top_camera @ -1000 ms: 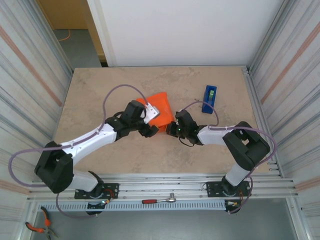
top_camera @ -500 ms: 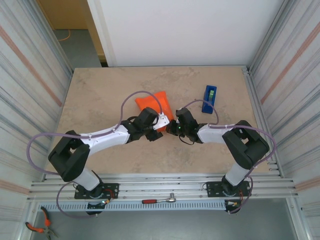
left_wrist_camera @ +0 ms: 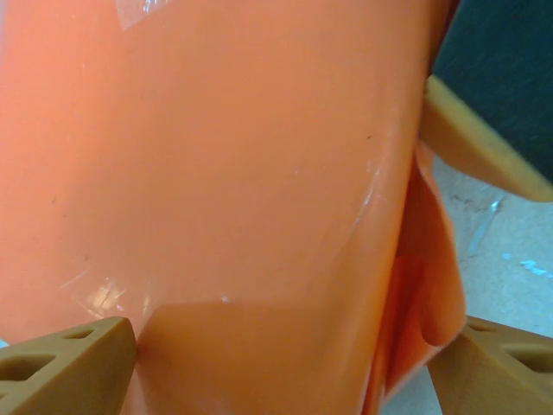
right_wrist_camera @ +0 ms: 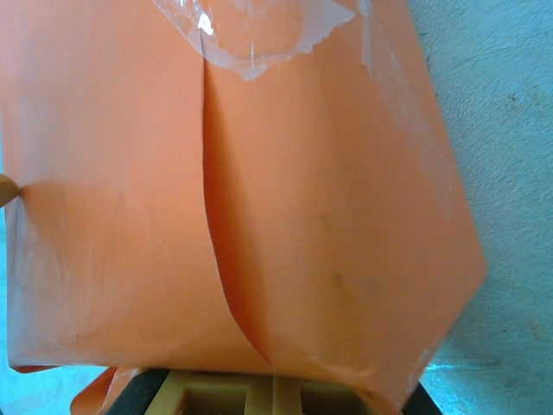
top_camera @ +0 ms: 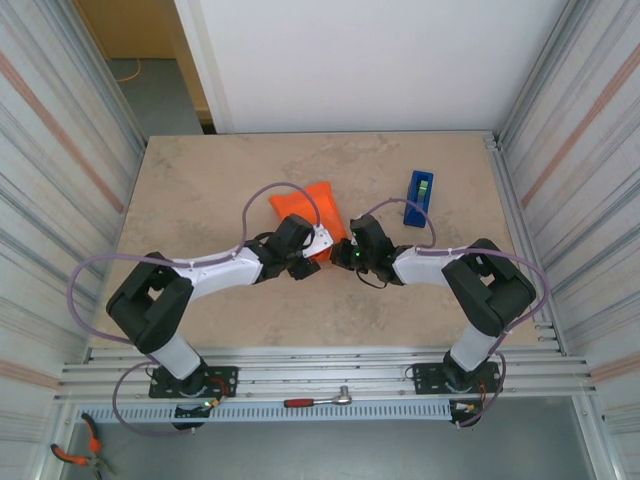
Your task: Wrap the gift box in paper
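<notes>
The orange paper [top_camera: 303, 205] lies as a folded bundle at the table's middle. The gift box is hidden inside it. My left gripper [top_camera: 308, 252] is at the bundle's near edge. In the left wrist view its jaws [left_wrist_camera: 285, 350] stand wide open, with the paper [left_wrist_camera: 242, 173] spanning the gap between the tan fingers [left_wrist_camera: 69, 363]. My right gripper [top_camera: 347, 250] is at the bundle's near right corner, shut on the paper [right_wrist_camera: 302, 216]. A crease in the sheet runs down into its closed fingers [right_wrist_camera: 272, 393]. A strip of clear tape [right_wrist_camera: 251, 35] sits on the seam.
A blue tape dispenser [top_camera: 420, 197] with a green roll lies to the right of the bundle. Metal rails wall in the table on the left and right. A tan finger of the right gripper [left_wrist_camera: 475, 138] shows close beside the bundle.
My left arm swung from over the bundle down to its near edge. The raised flap of paper has come down flat. The right arm kept still.
</notes>
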`<state>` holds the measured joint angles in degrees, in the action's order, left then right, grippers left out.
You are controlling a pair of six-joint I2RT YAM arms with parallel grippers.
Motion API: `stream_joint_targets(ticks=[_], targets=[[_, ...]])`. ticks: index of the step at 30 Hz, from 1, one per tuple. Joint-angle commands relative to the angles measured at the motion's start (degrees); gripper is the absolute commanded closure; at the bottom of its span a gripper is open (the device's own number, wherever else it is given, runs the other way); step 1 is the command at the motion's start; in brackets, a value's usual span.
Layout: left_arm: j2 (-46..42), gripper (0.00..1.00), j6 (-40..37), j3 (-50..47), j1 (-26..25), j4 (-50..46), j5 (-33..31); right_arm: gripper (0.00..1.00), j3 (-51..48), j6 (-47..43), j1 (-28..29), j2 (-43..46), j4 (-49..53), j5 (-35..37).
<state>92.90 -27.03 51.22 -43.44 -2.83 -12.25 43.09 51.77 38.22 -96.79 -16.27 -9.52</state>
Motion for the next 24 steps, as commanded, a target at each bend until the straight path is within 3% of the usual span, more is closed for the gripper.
stream_joint_targets(ticks=[1,10,17,22,24], targets=[[1.2,0.16,-0.3,0.6,0.2,0.4,-1.2,1.00,1.1,-1.4,-0.4,-0.1,0.6,-0.6],[2.0,0.32,-0.1,0.9,0.3,-0.2,-1.7,1.00,0.5,-1.5,-0.4,2.4,1.5,-0.2],[2.1,0.36,0.3,1.3,0.3,-0.9,-1.3,1.00,-0.4,-2.6,-1.4,8.5,6.5,0.6],[2.0,0.36,0.5,1.3,0.3,-0.9,-1.2,1.00,-2.5,-4.9,-7.8,17.3,13.4,1.0],[2.0,0.36,0.4,1.2,0.3,-0.9,-1.2,0.91,-2.9,-5.7,-12.6,19.9,15.3,-0.6]])
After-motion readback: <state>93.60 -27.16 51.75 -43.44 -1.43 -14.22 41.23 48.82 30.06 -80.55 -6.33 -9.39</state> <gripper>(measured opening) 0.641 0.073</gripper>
